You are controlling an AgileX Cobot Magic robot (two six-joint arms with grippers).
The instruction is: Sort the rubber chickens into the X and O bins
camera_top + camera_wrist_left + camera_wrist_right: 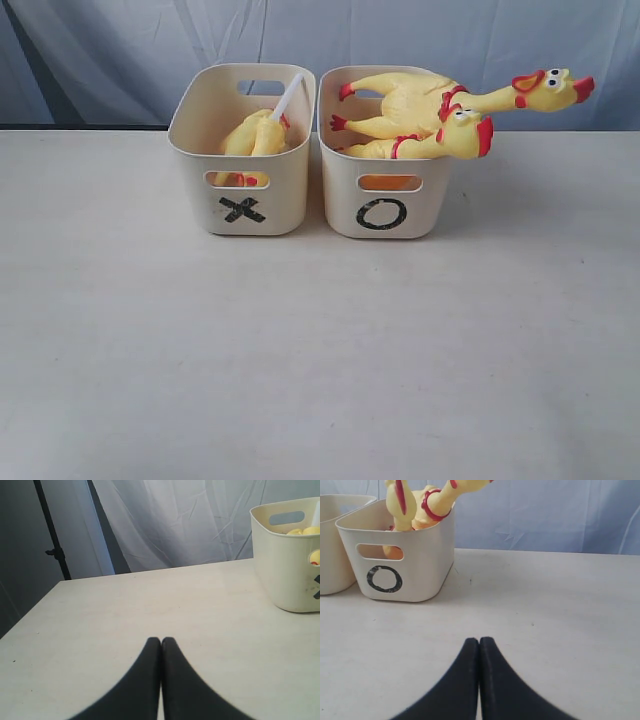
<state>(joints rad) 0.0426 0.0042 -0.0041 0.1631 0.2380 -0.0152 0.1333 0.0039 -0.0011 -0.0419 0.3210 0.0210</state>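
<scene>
Nearest, the left gripper (160, 642) and the right gripper (478, 642) each had their jaws pressed together on nothing, high over the bare bench (320, 360) and well apart from the bins, so no grasp seemed to be in hand. Farther back, the X bin (285, 190) and the O bin (340, 190) stood side by side, marks facing forward. Sunk inside the X bin lay rubber chickens (257, 135), a white tube (288, 97) poking above its rim. Two more rubber chickens (420, 105) lay across the O bin, too long to fit, so their heads overhung the rim on the right arm's side. None lay loose on the bench, so the sorting looked finished.
</scene>
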